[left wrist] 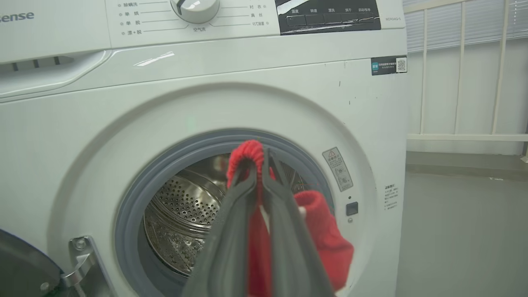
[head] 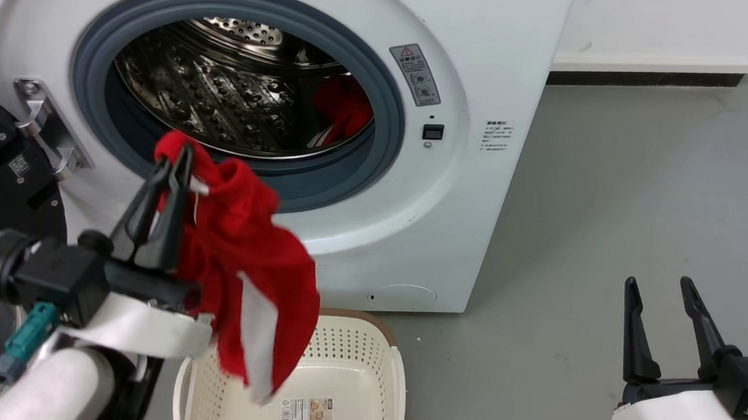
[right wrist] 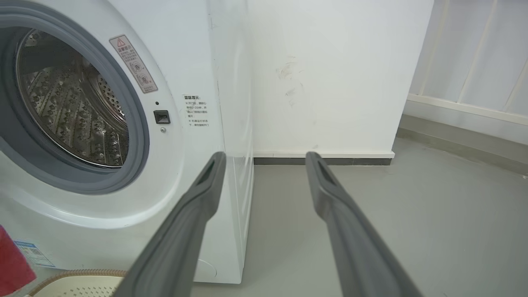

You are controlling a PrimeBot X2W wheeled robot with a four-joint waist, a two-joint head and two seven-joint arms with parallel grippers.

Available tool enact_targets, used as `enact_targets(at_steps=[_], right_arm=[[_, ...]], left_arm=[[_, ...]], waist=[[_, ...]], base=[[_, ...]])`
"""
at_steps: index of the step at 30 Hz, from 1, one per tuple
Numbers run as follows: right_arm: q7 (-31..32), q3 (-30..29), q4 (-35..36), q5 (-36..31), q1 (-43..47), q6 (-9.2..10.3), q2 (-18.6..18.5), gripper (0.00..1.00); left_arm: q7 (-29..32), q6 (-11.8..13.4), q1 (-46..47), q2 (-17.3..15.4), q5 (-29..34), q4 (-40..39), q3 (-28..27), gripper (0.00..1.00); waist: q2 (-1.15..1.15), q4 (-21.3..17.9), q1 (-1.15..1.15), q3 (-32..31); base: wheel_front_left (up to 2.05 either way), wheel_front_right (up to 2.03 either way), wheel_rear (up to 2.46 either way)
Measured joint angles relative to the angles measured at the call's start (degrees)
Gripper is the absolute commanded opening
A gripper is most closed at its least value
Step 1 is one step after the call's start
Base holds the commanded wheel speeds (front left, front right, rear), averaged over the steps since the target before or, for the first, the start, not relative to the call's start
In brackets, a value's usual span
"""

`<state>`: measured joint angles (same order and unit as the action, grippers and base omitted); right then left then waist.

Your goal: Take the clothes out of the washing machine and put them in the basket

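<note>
My L gripper [head: 176, 157] has its fingers clamped on one red garment [head: 247, 273], the cloth dangling over the left side of the basket [head: 397, 367]. My R gripper [head: 659, 284] hangs w/ fingers spread, holding nothing. Behind the basket stands the washer [head: 487, 61], door [head: 0, 167] open. A 2nd red garment [head: 347, 111] lies inside the drum [head: 225, 90].

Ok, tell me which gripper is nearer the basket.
Left. The left gripper, shut on a red garment, is above and left of the basket; the right gripper is open, well off to its right.
</note>
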<state>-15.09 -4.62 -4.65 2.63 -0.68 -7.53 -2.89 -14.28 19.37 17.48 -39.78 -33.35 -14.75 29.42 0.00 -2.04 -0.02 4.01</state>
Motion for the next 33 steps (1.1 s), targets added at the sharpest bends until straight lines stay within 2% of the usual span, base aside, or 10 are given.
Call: enact_targets(at_steps=[2, 5, 10, 15, 28, 29, 33], right_arm=[[0.0, -0.1, 0.1, -0.2, 0.0, 0.0, 0.0, 1.0], [0.0, -0.7, 0.3, -0.2, 0.0, 0.0, 0.0, 1.0], [0.0, -0.3, 0.5, -0.2, -0.4, 0.0, 0.0, 1.0], [0.0, 0.2, 0.8, 0.1, -1.7, 0.0, 0.0, 1.0], [0.0, -0.1, 4.3, -1.1, -6.6, 0.0, 0.0, 1.0], [0.0, -0.7, 4.8, -0.8, -7.8, 0.0, 0.0, 1.0], [0.0, -1.1, 5.4, 0.2, -9.0, 0.0, 0.0, 1.0]], left_arm=[[0.5, 0.2, -1.5, 0.0, -0.2, -0.8, 0.7, 0.0], [1.5, -0.7, -3.0, 0.6, -0.9, 0.2, 3.0, 0.0], [1.9, -2.5, -4.5, 2.3, -1.5, 7.4, 6.0, 0.0], [2.0, -5.4, -4.1, 3.3, 0.0, 19.6, 9.5, 0.0], [1.9, -15.5, 8.8, 12.5, 1.3, 51.2, 14.7, 0.0], [1.5, -17.9, 11.9, 14.0, 1.8, 57.9, 15.5, 0.0], [1.1, -19.9, 15.4, 15.6, 2.0, 66.3, 16.0, 0.0]], waist=[[0.0, 0.3, 0.0, 0.3], [0.0, 0.7, 0.01, 1.1], [0.0, 0.8, 0.01, 2.9], [0.0, 0.0, 0.02, 6.0], [0.0, -3.7, 0.03, 18.7], [0.0, -4.9, 0.03, 21.8], [0.0, -6.7, 0.03, 25.5]], base=[[0.0, 0.0, 0.0], [0.0, 0.0, 0.0], [0.0, 0.0, 0.0], [0.0, 0.0, 0.0], [0.0, 0.0, 0.0], [0.0, 0.0, 0.0], [0.0, 0.0, 0.0]])
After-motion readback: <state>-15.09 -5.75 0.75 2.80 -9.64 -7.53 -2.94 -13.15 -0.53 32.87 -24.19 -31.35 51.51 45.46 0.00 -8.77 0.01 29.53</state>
